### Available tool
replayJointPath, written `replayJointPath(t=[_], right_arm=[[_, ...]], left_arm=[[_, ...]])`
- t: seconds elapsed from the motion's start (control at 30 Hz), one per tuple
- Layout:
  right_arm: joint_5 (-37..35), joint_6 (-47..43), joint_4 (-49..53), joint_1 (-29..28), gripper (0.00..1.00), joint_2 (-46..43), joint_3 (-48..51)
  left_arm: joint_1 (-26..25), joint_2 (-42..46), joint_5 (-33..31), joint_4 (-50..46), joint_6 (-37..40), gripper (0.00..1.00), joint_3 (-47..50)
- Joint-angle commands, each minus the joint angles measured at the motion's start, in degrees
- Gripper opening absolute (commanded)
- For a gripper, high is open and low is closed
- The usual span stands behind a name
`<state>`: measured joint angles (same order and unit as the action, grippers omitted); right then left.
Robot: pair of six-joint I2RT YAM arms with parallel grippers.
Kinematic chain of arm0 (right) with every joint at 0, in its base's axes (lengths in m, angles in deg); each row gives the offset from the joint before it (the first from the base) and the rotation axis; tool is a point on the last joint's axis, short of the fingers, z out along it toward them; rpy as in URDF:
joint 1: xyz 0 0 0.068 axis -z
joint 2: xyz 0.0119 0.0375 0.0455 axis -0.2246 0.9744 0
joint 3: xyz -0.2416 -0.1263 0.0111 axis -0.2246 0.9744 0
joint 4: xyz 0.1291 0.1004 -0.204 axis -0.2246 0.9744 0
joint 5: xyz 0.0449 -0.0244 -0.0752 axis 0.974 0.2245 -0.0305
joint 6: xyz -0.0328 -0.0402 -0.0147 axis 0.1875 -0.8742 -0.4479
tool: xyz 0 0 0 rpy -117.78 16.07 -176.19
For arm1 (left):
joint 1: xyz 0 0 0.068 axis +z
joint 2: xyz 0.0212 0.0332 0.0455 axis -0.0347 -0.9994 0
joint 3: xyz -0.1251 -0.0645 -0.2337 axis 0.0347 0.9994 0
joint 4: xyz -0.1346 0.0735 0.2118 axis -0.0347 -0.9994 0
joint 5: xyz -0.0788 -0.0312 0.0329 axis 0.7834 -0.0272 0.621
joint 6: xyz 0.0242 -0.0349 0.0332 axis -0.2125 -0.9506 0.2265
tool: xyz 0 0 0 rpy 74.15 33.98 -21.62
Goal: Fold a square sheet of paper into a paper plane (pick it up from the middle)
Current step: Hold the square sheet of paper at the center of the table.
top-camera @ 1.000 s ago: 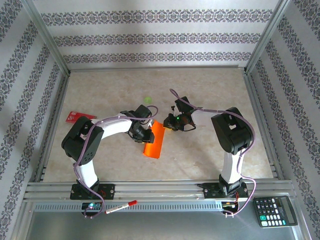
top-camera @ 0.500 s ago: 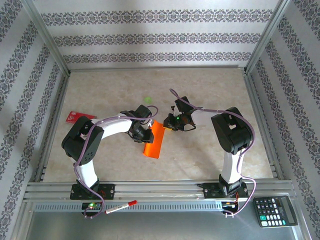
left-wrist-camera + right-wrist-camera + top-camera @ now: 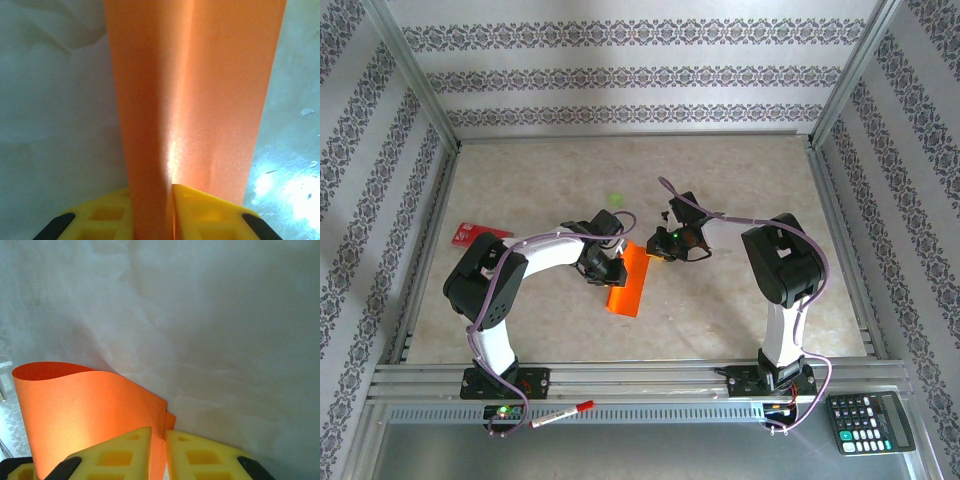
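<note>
Our left claw [image 3: 152, 200] pinches the orange paper [image 3: 200, 100], which runs toward 12 o'clock; our right claw [image 3: 158, 442] pinches its edge. Print on the red card [image 3: 478, 233] is too small to read.

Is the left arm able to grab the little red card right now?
Probably not yet: the left gripper is shut on the orange paper. The red card lies close on its side, with the arm over part of it.

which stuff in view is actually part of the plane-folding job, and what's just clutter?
Job:
- paper
- left end effector, shut on the paper
- right end effector, shut on the paper

Lying about:
- red card
- green spot
- pen
- calculator
</note>
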<state>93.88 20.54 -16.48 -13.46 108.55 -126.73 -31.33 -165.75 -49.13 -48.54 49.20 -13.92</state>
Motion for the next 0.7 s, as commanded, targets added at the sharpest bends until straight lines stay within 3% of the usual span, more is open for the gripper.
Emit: replayJointPath(t=[0.0, 0.67], right_arm=[[-1.6, -1.0, -2.8, -0.7, 0.17, 3.0, -1.4], [-0.4, -1.5, -2.3, -0.3, 0.20, 3.7, -3.2]], left_arm=[[-0.1, -1.5, -0.5, -3.2, 1.2, 0.20, 0.4], [-0.1, -1.7, 0.2, -4.1, 1.9, 0.19, 0.2]])
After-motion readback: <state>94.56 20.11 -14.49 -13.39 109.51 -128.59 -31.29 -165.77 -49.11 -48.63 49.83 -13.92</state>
